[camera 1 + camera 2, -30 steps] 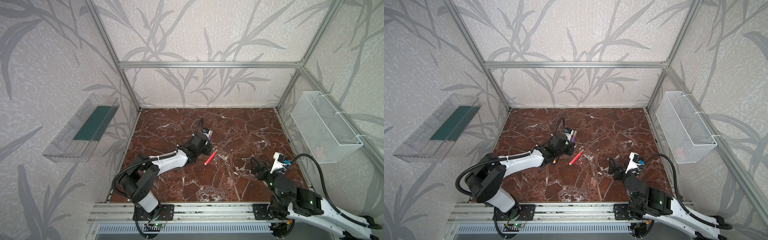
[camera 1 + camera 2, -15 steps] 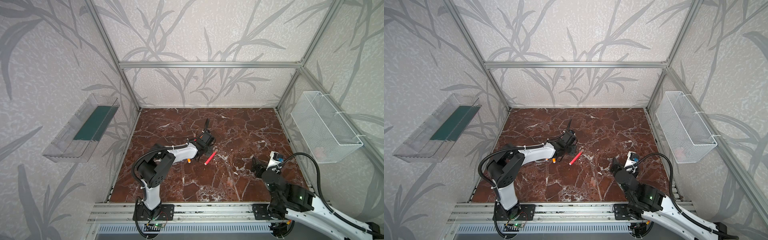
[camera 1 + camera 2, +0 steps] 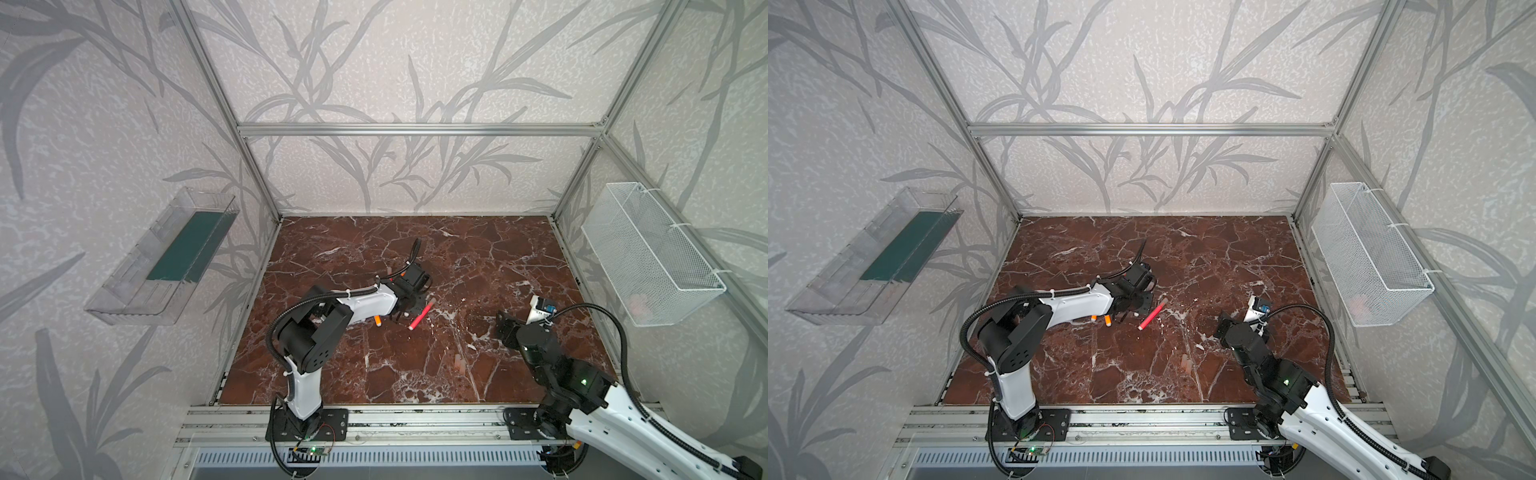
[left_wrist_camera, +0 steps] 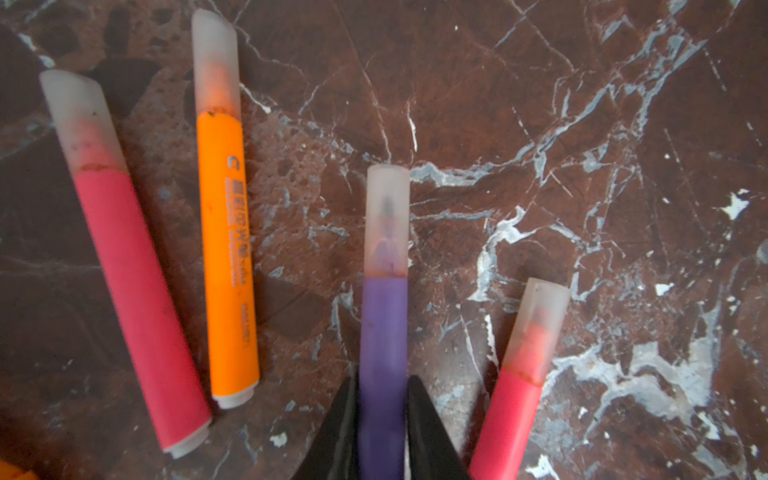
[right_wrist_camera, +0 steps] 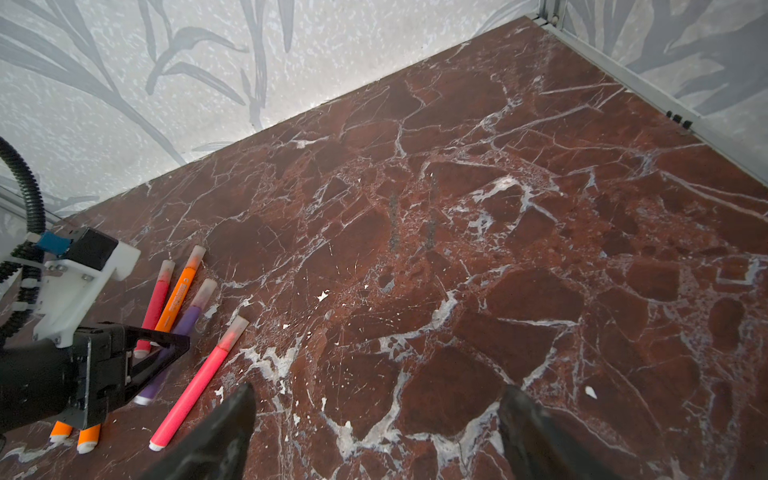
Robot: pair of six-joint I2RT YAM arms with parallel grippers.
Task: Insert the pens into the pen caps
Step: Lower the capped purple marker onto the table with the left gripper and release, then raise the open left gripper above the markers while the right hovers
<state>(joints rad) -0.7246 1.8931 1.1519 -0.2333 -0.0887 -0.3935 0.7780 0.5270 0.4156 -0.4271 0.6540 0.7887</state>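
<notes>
Bench (image 3: 478,257): purple pen (image 5: 189,322) lay left of centre.
Left arm (image 3: 365,301): elbow had swung forward since before.
Right pincer (image 5: 374,428): wide apart, empty.
Left pincer (image 4: 382,380): flanked purple pen; grip unclear.
Purple pen: flat, capped end pointing away from pincer.

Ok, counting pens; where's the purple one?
Left wrist view: the purple pen lies between the left gripper's jaws, flanked by an orange pen and a pink pen.

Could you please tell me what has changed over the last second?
The left arm swung its elbow forward while the left gripper came down to the pens, fingers flanking the purple pen; whether they grip it is unclear. The right gripper edged slightly left, open and empty. The red-pink pen lying apart stayed put.
</notes>
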